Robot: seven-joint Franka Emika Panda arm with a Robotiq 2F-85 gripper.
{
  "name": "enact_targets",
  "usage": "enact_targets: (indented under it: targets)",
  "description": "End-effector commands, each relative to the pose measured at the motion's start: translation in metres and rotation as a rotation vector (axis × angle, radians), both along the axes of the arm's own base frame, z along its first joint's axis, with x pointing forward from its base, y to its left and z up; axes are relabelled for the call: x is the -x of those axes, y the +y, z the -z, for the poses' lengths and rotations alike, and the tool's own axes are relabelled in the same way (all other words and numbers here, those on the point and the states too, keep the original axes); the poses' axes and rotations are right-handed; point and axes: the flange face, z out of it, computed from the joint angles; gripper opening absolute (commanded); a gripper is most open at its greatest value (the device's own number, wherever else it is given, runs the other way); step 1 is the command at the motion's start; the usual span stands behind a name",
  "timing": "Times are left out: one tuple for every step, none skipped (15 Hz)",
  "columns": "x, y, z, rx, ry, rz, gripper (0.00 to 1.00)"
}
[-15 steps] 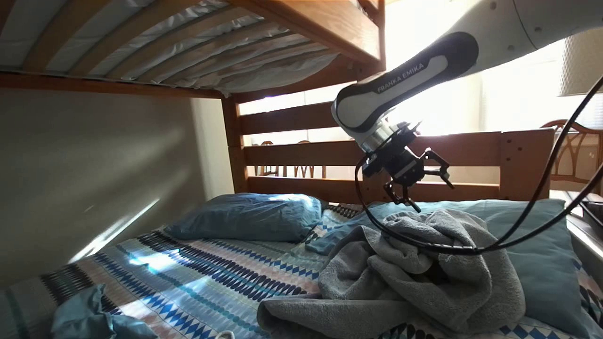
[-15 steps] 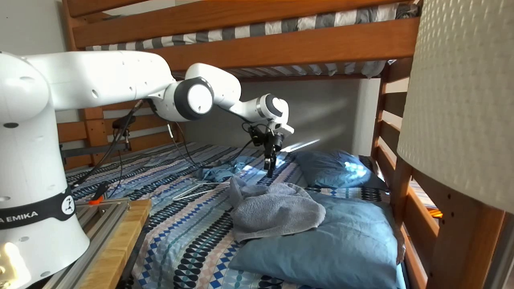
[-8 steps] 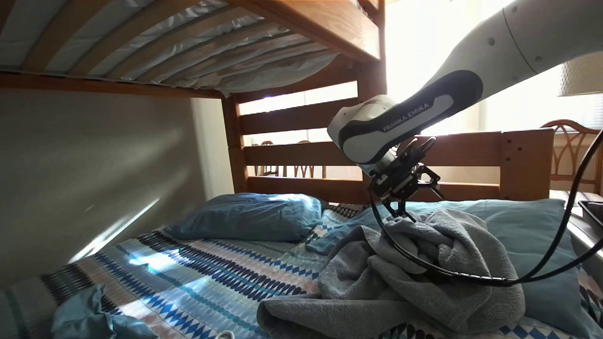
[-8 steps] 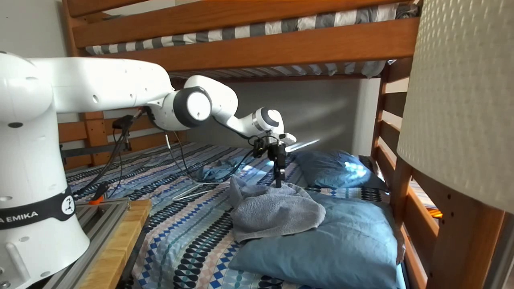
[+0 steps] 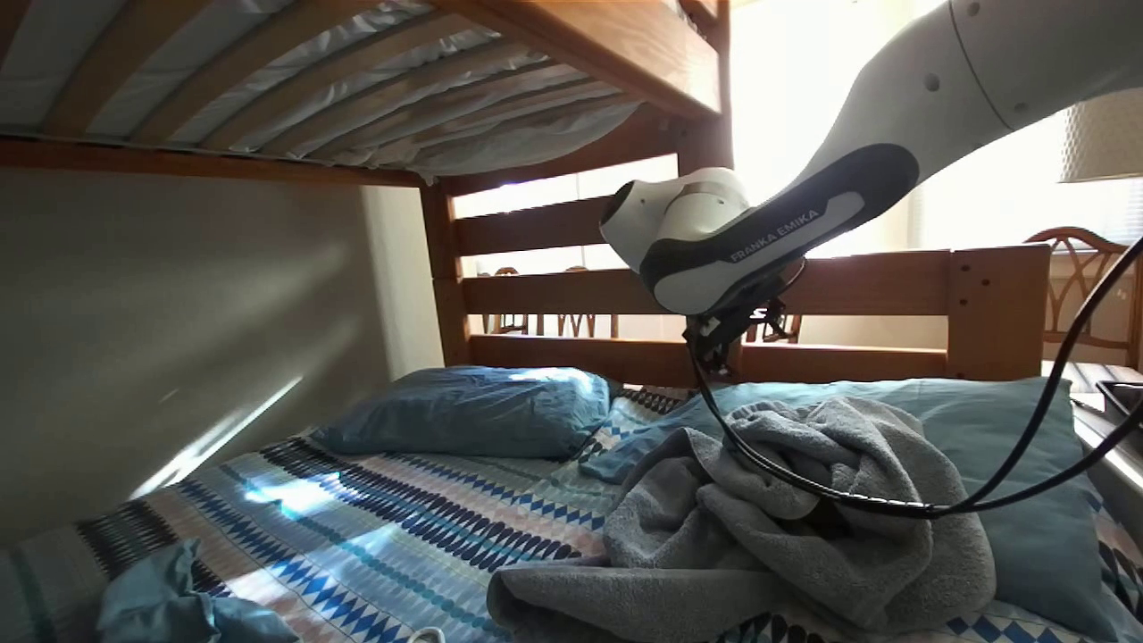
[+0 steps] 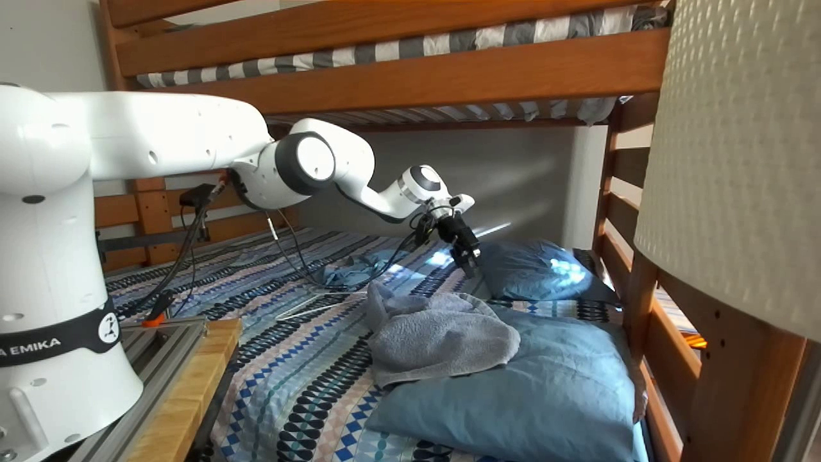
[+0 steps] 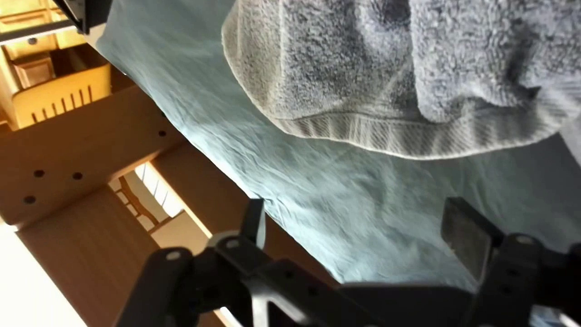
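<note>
Grey towel (image 6: pixel 442 337) sits bunched, partly on the nearer blue pillow (image 6: pixel 532 398) in an exterior view. Gripper (image 7: pixel 356 220) spread wide, nothing in it, tilted near the towel's far side. For a good pinch: square up to straight down, center the gap on a raised fold, close only with cloth between, pillow left out. Watch the black cable (image 5: pixel 920 510) looping in front; snag risk.

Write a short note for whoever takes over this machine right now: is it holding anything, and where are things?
Fingers: open, nothing between them, clear of the grey towel.
Towel: bunched, partly on a blue pillow.
Blue cloth: crumpled on the patterned bedding, apart from the towel.
Done: fingers are near the towel; nothing gripped.
Left, perhaps: whatever handling the towel needs, as it lies loose.
</note>
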Motion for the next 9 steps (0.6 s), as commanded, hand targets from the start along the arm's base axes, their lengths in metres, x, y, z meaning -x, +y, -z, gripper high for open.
enact_targets:
  targets:
    - [-0.012,-0.006,0.011,-0.075,-0.04,-0.015,1.0]
    - [-0.015,-0.011,0.017,-0.102,-0.026,-0.013,1.0]
    - [-0.018,-0.014,0.021,-0.13,-0.01,-0.014,1.0]
    - [-0.02,-0.018,0.028,-0.16,0.01,-0.017,1.0]
    - [-0.022,-0.022,0.033,-0.187,0.028,-0.016,1.0]
    - [-0.022,-0.025,0.04,-0.208,0.047,-0.013,1.0]
    - [-0.022,-0.027,0.046,-0.228,0.066,-0.009,1.0]
    - [-0.021,-0.03,0.051,-0.248,0.084,0.001,1.0]
    - [-0.021,-0.032,0.056,-0.263,0.102,0.007,1.0]
